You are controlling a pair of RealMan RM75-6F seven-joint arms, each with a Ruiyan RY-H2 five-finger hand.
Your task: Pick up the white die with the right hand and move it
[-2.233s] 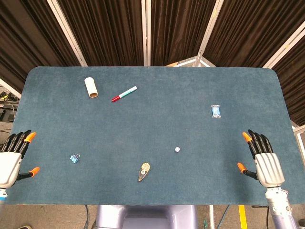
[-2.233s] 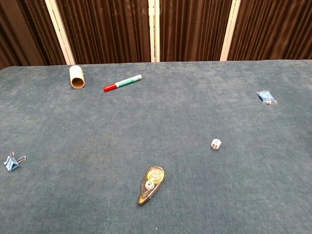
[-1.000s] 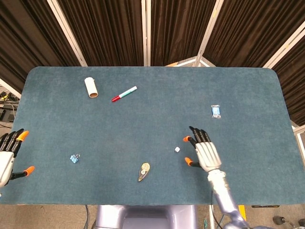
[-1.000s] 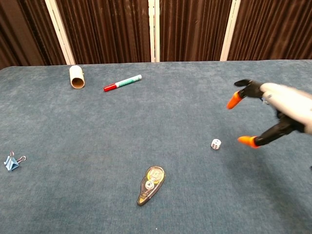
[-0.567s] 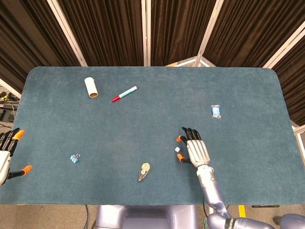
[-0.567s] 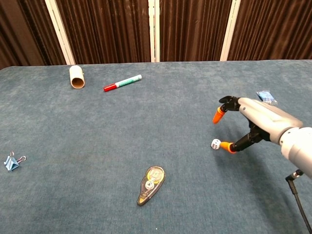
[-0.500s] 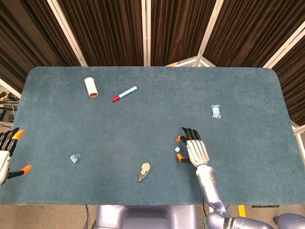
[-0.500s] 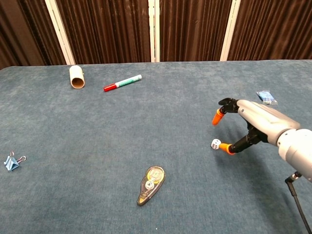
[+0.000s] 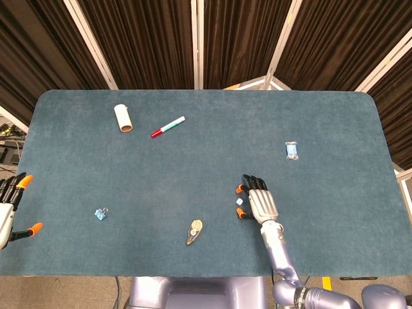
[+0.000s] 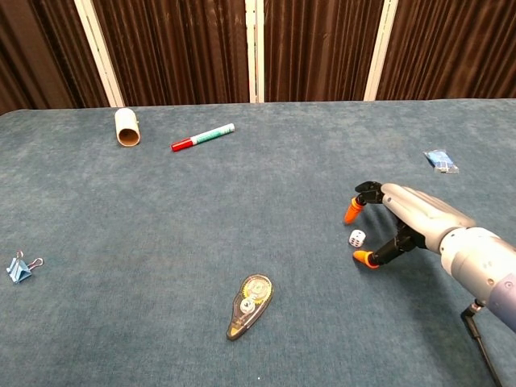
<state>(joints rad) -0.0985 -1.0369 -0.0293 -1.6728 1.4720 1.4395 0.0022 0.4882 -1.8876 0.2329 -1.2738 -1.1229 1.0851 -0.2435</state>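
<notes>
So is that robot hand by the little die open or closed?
Open. The right robot hand has its fingers spread around the die, which sits on the table between them.

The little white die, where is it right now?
In both views the white die lies on the table, right of centre, between the spread fingers of the right hand, right of the correction tape.

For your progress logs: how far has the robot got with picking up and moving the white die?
Done: the right hand is at the white die, fingers spread either side. In hand: closing on it; no grip shows, and it lies on the table. Left: grasp, lift, move. The left hand waits at the edge.
</notes>
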